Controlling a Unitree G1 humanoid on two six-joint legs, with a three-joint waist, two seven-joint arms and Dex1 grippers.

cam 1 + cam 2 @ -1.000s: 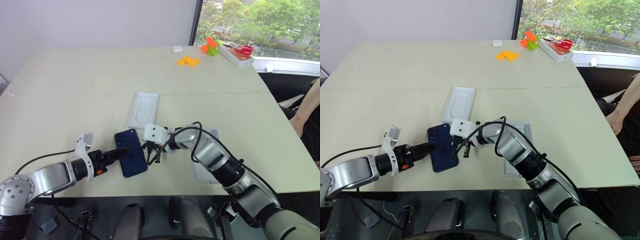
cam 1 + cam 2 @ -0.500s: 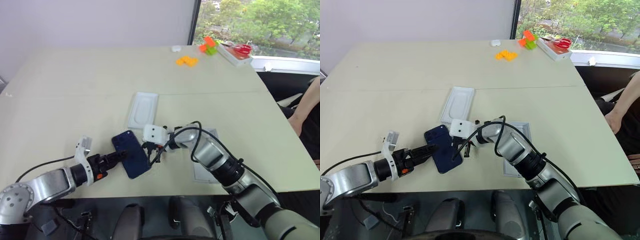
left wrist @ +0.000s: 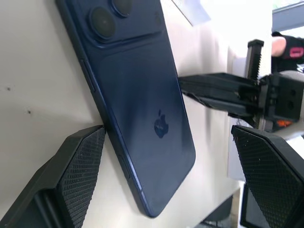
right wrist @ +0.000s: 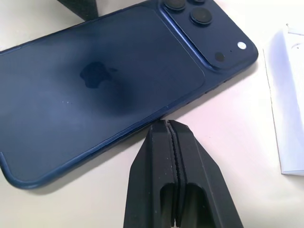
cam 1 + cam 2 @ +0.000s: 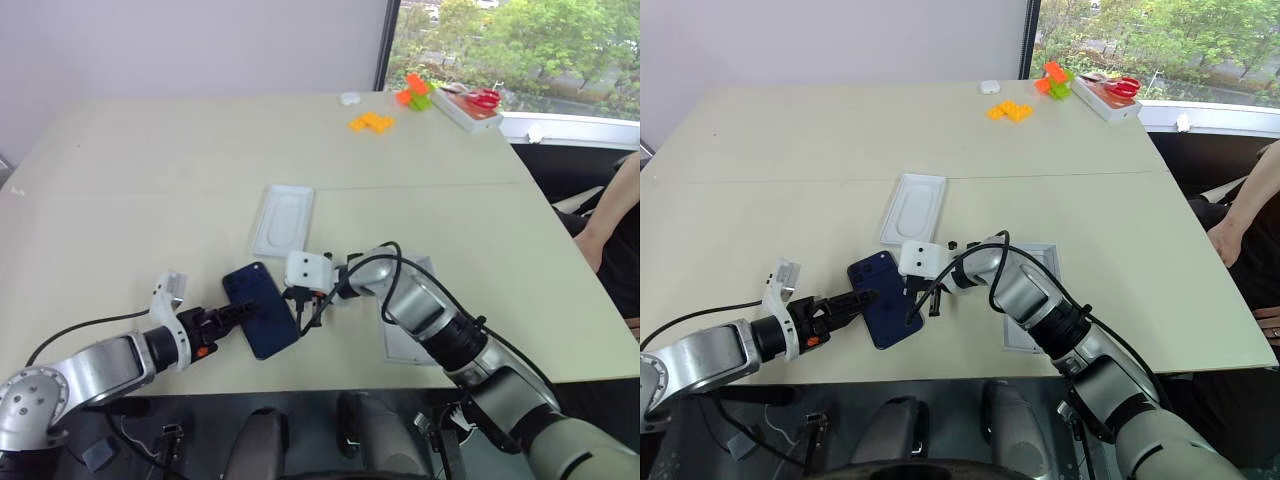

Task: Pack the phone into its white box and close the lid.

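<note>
so, nearest to me, my left gripper (image 5: 245,311) comes in from about eight o'clock with its jaws spread wide but not fully, holding nothing; one finger (image 3: 78,164) presses against the long edge of the phone (image 5: 260,309) and the other hangs off beyond its far side. the phone lies flat on the table (image 5: 150,190), back face up, its camera cluster at the far left corner, around eleven o'clock on its own slab, and it sits slightly skewed near the front edge of the table. just at its three o'clock side my right gripper (image 5: 300,310) reaches in with its jaws pressed fully together, empty, the tip right at the phone's other long edge. further toward three o'clock, partly under my right forearm, lies the white box (image 5: 420,275). beyond the phone, at twelve o'clock, a flat white insert (image 5: 283,221) with an oval hollow rests on the table. far off toward one o'clock sit orange blocks (image 5: 373,122) and a tray with red scissors (image 5: 486,98).
</note>
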